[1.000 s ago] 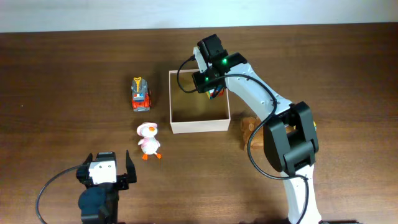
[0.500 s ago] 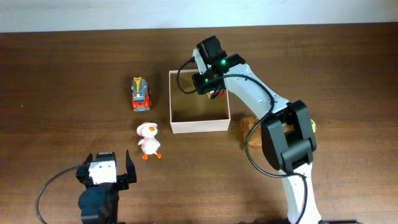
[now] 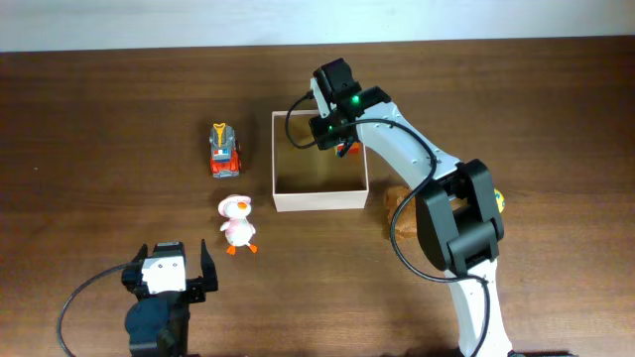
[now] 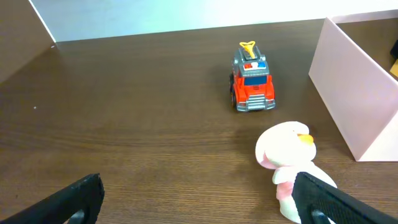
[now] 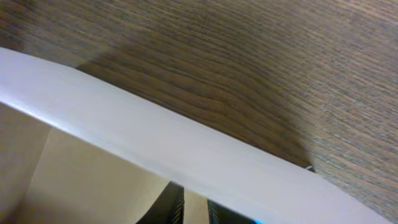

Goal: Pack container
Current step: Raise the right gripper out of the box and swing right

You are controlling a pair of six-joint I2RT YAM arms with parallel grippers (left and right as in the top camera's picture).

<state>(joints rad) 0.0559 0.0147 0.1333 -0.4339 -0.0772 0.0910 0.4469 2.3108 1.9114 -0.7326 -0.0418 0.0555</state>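
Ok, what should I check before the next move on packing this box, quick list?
1. Left pincer open and free: ok.
2. Right pincer shut, above the container's far right corner: ok.
3. What the right pincer holds: cannot tell; something red shows under it.
4. Duck close ahead of the left pincer: ok.
5. Toy truck and duck packed: not ok, both on the table left of the container.

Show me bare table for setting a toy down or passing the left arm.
Free: the brown wooden table left of the red toy fire truck and white duck toy; also the stretch in front of the white-walled square container. Crowded: the narrow gap between those toys and the container, and its right side under the right arm.
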